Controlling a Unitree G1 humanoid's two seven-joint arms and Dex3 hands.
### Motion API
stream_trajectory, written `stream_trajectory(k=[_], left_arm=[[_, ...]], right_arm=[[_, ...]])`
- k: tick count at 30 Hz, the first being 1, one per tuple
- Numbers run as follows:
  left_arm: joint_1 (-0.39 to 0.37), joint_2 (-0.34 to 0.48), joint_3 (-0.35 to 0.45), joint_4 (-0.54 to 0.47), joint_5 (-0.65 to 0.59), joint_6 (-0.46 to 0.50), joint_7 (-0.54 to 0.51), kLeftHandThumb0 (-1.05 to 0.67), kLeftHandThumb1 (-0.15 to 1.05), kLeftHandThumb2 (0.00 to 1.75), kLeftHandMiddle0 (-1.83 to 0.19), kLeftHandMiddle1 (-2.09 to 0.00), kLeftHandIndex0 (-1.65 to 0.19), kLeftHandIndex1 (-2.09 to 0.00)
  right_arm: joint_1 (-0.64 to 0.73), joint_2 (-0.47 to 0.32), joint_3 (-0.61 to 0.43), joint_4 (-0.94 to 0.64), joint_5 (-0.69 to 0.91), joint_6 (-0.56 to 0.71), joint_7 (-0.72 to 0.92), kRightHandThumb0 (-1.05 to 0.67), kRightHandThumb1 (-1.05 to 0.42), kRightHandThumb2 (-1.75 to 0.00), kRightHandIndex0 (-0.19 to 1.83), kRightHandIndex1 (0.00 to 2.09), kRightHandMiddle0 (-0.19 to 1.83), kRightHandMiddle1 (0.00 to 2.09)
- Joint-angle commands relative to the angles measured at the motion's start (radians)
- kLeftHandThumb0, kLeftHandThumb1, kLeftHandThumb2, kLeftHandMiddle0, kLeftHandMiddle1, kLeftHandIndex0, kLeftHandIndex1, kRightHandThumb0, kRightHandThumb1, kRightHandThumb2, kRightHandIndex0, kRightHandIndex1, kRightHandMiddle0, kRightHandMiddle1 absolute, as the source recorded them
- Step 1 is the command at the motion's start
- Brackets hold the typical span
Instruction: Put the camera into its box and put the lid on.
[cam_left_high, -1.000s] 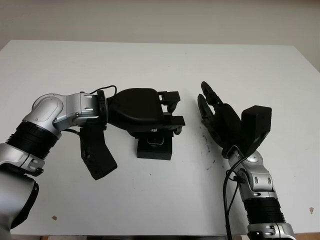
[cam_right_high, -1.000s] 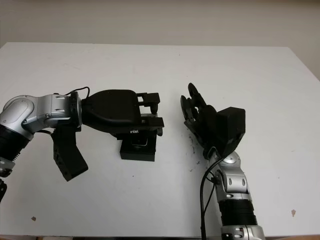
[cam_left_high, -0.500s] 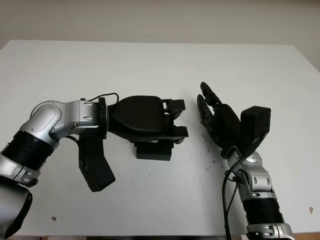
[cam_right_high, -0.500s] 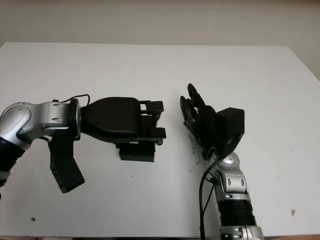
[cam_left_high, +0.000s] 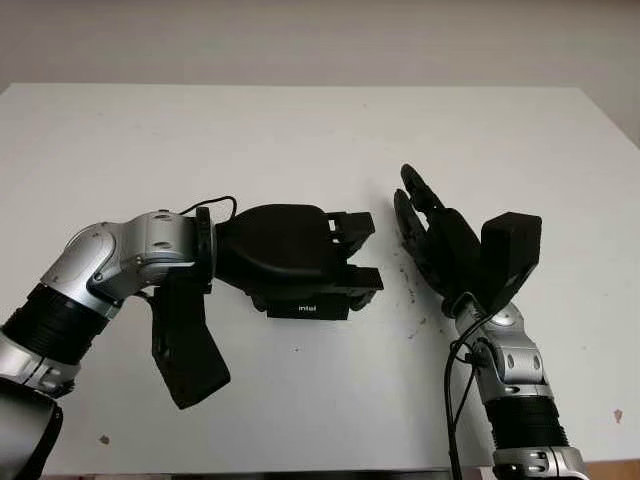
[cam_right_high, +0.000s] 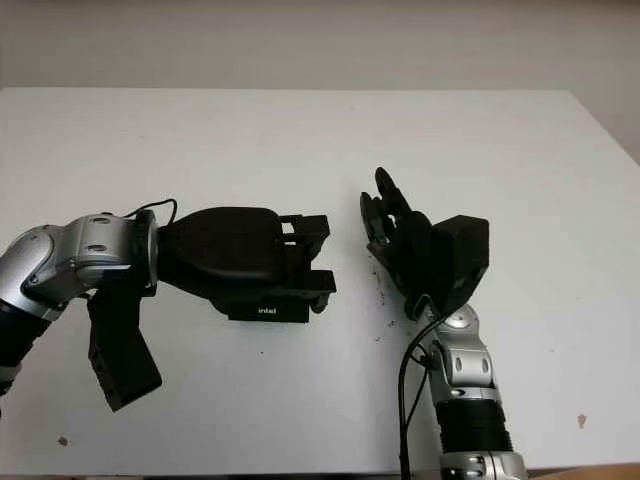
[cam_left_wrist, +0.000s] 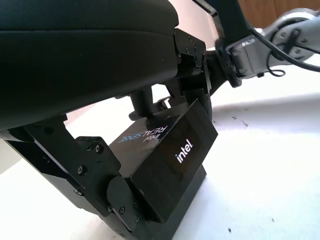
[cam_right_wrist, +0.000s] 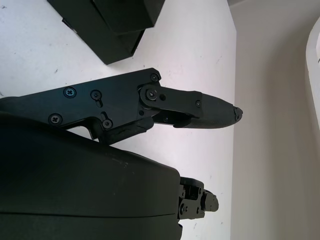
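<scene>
My left hand (cam_left_high: 364, 252) is shut on the black box lid (cam_left_high: 306, 309), which has "intel" printed on its front edge. The lid sits over the black box at the middle of the white table (cam_left_high: 300, 130). In the left wrist view the lid (cam_left_wrist: 172, 147) lies on top of the box base (cam_left_wrist: 186, 199), with my fingers (cam_left_wrist: 120, 200) clamped on its sides. The camera is hidden beneath the lid. My right hand (cam_left_high: 422, 222) is open and is held level just right of the box; the right wrist view has the box (cam_right_wrist: 107, 22) beyond my finger (cam_right_wrist: 200, 107).
Small dark specks (cam_left_high: 411, 292) mark the table between the box and my right hand. The left wrist's black camera block (cam_left_high: 186, 345) hangs low over the table at the front left. White table surface spreads behind and to both sides.
My left hand has come closer to me with the lid, which now covers the box; the open box interior seen a second ago is hidden. The right hand has stayed put.
</scene>
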Motion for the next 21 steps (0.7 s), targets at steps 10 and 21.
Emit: stream_trajectory(k=[10,21], left_arm=[[0.036,0.019,0.013,-0.053,0.210,0.053,0.037,-0.49,0.92,0.04,0.07,-0.08,0.04,-0.07],[0.008,0.031,0.007,-0.009,0.387,0.095,0.168,-0.56,1.03,0.09,0.09,-0.06,0.05,-0.05]], right_arm=[[0.009,0.003,0.002,-0.034,0.002,0.004,-0.003,-0.68,-1.05,-0.48,-0.07,0.06,-0.03,0.05],[0.011,0.003,0.001,-0.038,0.004,0.012,-0.003,-0.67,-1.05,-0.49,-0.06,0.06,-0.03,0.06]])
